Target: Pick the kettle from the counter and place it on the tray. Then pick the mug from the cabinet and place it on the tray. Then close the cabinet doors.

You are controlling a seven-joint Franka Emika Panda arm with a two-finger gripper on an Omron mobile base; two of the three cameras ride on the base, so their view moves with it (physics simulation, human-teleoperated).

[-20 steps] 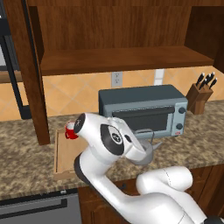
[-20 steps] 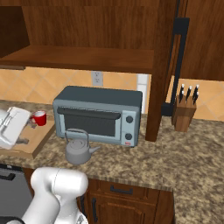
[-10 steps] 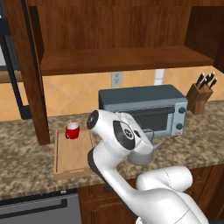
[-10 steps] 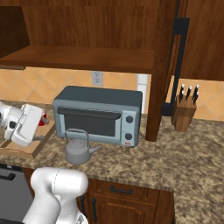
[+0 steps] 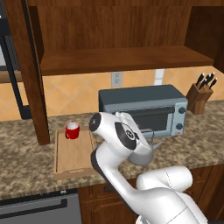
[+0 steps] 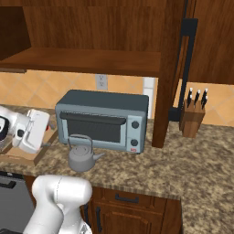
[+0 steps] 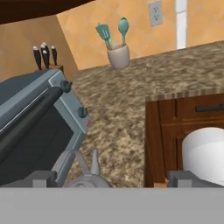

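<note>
The red mug (image 5: 72,130) stands at the back of the wooden tray (image 5: 74,155), free of the arm. The grey kettle (image 6: 82,157) stands on the speckled counter (image 6: 183,169) in front of the toaster oven, right of the tray (image 6: 23,156). In the left base view my wrist covers most of the kettle (image 5: 151,148). My gripper (image 7: 112,180) is open, its fingertips (image 7: 41,178) wide apart, with the kettle's handle and spout (image 7: 87,173) just beyond them. The white hand (image 6: 33,130) hovers over the tray's right end. The cabinet (image 5: 118,59) is open, its shelf bare.
A grey toaster oven (image 6: 103,119) stands behind the kettle. A knife block (image 6: 192,118) sits right of the open cabinet door (image 6: 170,68) with its black handle. The left door (image 5: 33,74) hangs open over the counter. A utensil pot (image 7: 118,54) is far off.
The gripper has let go of the mug, which stays on the tray. The hand has swung right, away from the mug and toward the kettle.
</note>
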